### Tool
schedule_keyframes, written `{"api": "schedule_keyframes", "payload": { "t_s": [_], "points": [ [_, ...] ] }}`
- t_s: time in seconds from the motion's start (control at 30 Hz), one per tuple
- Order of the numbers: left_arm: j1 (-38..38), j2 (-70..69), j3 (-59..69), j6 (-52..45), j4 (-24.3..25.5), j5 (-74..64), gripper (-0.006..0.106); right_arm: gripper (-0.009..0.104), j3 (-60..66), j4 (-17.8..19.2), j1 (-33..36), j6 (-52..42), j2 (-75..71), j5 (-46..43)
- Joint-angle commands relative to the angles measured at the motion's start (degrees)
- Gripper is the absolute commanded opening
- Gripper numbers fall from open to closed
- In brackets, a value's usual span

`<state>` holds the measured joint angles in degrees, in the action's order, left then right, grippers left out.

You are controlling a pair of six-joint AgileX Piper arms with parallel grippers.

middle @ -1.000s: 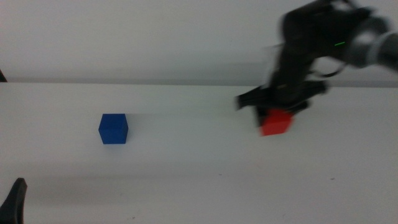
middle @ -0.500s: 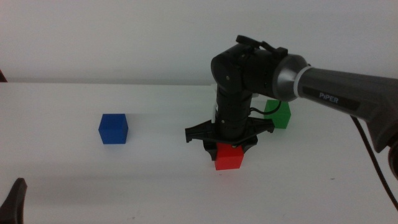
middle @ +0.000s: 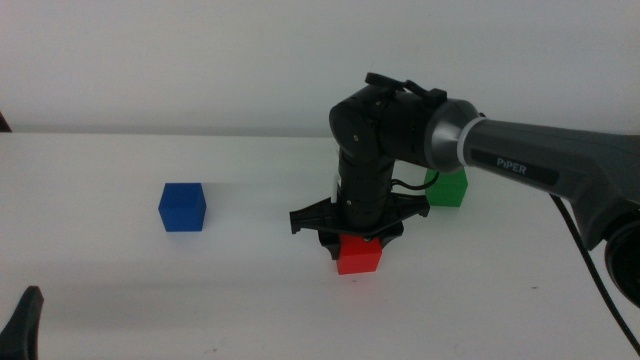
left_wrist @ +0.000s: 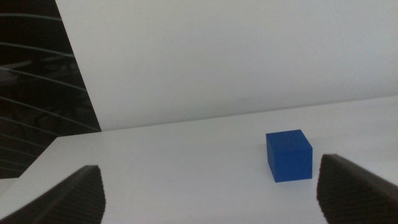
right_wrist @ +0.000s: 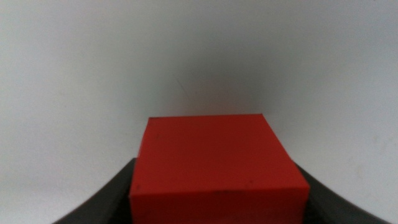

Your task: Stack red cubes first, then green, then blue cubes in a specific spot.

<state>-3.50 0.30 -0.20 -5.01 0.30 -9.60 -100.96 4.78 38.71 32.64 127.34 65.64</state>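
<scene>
1. While the right end effector grips it from above, the red cube sits near the middle of the white desk, its lower half showing below the dark jaws.
2. Whether the red cube touches the desk or hangs just above it cannot be told from the middle view.
3. From the right wrist view, the red cube fills the space between the two jaws, one jaw against each side face, with bare white desk beyond it.
4. The right arm comes in from the right side and bends down over the cube, with its wrist upright.
5. The green cube stands on the desk behind and to the right of the red one, partly hidden by the arm and well apart from the jaws.
6. The blue cube rests on the desk to the left of the red cube, well apart from it and from the green one.
7. The left end effector waits at the bottom-left corner of the middle view, where only a dark tip shows.
8. In the left wrist view its jaws are spread wide with nothing between them, and the blue cube lies on the desk ahead of them, closer to one jaw than the other.
9. All three cubes stand separately; none is on top of another.
</scene>
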Motion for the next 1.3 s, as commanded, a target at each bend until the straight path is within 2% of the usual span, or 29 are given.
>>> {"api": "schedule_keyframes", "payload": {
  "t_s": [0.0,0.53,0.57,0.6,0.7,0.83,0.9,1.03,1.27],
  "points": [
    [0.1,-2.4,2.4,-0.1,-0.3,0.9,0.091,0.013,-0.3,0.3,0.2,-0.1,0.4,-0.8],
    [0.1,-2.4,2.4,-0.1,-0.3,0.9,0.091,0.015,-0.3,-0.4,0.2,-0.1,3.2,-1.2],
    [0.1,-2.4,2.4,-0.1,-0.3,0.9,0.091,0.066,-0.3,-0.4,0.2,-0.1,3.0,-2.2],
    [0.1,-2.4,2.4,-0.1,-0.3,0.9,0.091,0.075,-0.4,-0.4,0.2,-0.1,2.6,-2.4],
    [0.1,-2.4,2.4,-0.1,-0.3,0.9,0.091,0.090,-1.2,-0.7,0.2,-0.1,-1.0,-2.1],
    [0.1,-2.4,2.4,-0.1,-0.3,0.9,0.091,0.092,-2.1,3.0,-1.1,-0.6,-8.7,-0.6],
    [0.1,-2.4,2.4,-0.1,-0.3,0.9,0.091,0.091,-2.1,4.2,-3.8,-3.3,-12.0,1.6],
    [0.1,-2.4,2.4,-0.1,-0.3,0.9,0.091,0.091,-2.1,4.1,-12.0,-9.9,-12.8,6.3],
    [0.1,-2.4,2.4,-0.1,-0.3,0.9,0.091,0.090,-2.3,2.2,-22.2,-11.9,-8.0,2.9]
  ]
}}
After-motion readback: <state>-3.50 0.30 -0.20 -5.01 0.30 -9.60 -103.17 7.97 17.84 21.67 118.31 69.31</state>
